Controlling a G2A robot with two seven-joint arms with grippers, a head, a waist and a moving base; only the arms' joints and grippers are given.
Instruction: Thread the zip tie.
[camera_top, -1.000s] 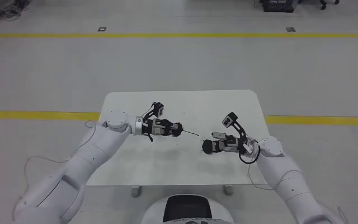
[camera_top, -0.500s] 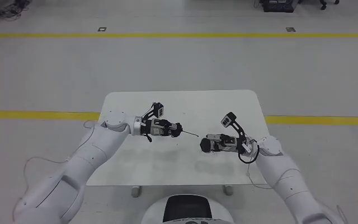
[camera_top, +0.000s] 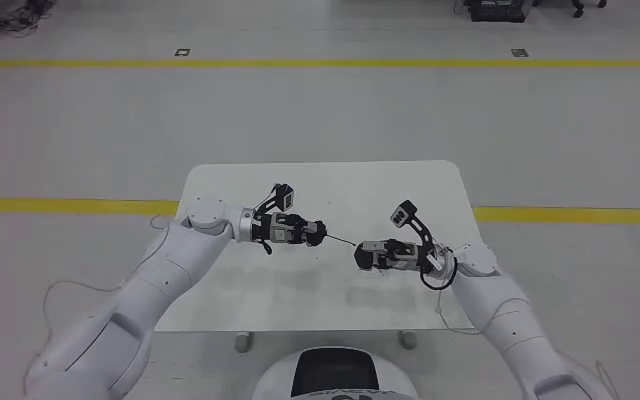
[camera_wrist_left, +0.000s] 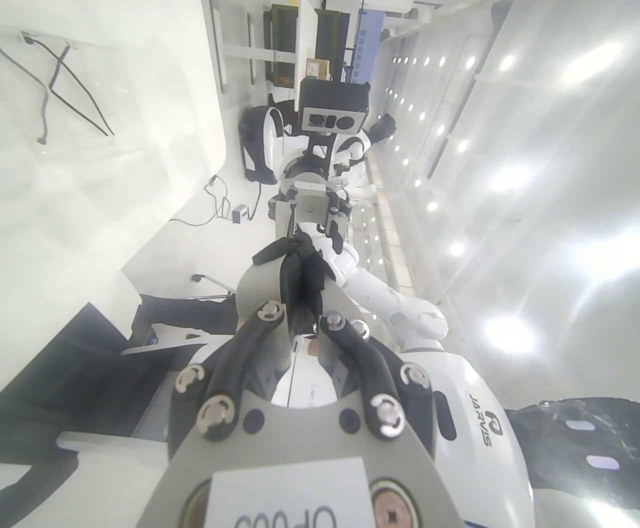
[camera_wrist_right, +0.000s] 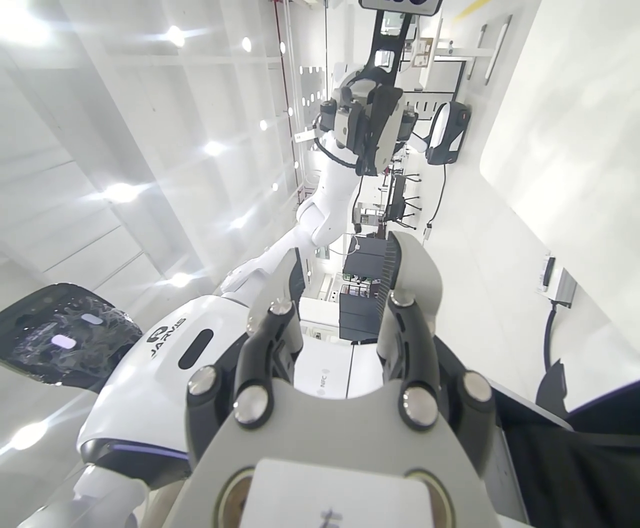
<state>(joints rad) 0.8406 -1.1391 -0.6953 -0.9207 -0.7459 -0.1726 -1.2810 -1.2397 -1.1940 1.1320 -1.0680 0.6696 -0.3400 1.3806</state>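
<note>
My left gripper (camera_top: 318, 234) hovers over the middle of the white table (camera_top: 400, 185), shut on a thin black zip tie (camera_top: 340, 238) whose free end points toward the other arm. In the left wrist view the tie (camera_wrist_left: 292, 270) sits pinched between the black pads, with its tip sticking out past my left gripper (camera_wrist_left: 300, 300). My right gripper (camera_top: 360, 256) faces it, close to the tie's free end and slightly nearer the robot. In the right wrist view my right gripper (camera_wrist_right: 345, 267) is open, with nothing between its fingers.
Several spare black zip ties (camera_wrist_left: 60, 90) lie crossed on the table, off to one side. The table's rounded edge (camera_wrist_left: 220, 155) is visible beyond them, with open floor all around.
My right gripper has moved a little left and away from the robot, closing in on the tie's free end. The left arm and its tie have stayed put.
</note>
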